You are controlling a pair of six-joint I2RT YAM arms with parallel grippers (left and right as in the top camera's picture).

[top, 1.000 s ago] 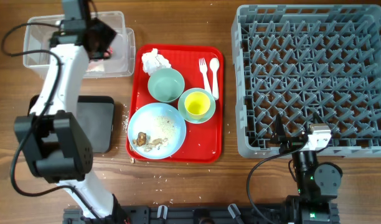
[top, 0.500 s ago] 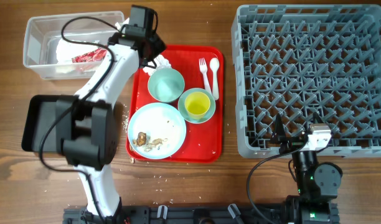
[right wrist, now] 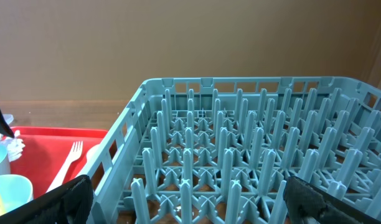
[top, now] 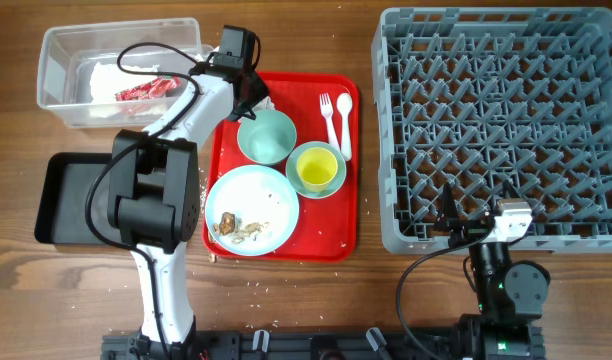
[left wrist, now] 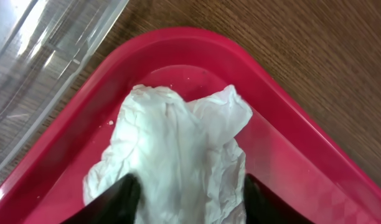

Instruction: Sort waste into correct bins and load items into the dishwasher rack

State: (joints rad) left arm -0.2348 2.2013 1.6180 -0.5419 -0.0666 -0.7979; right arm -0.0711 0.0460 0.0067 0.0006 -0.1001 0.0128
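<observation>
1. Plainly, the clear tub [top: 54,75] at far left held white paper [top: 101,75] and a red scrap [top: 141,91].
2. The left gripper [left wrist: 190,202] stood part-open astride the crumpled napkin [left wrist: 172,137] in the red tray's [left wrist: 290,155] corner; it should sink, then pinch the bulk; its fingertips were in view at the bottom edge.
3. The right gripper [right wrist: 192,202] gaped wide, empty, beside the dishwasher rack [right wrist: 240,137].

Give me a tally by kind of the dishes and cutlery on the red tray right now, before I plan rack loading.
plate: 1
bowls: 2 (mint bowl, light blue bowl with the cup sitting in it)
cup: 1
fork: 1
spoon: 1
Total: 6
</observation>
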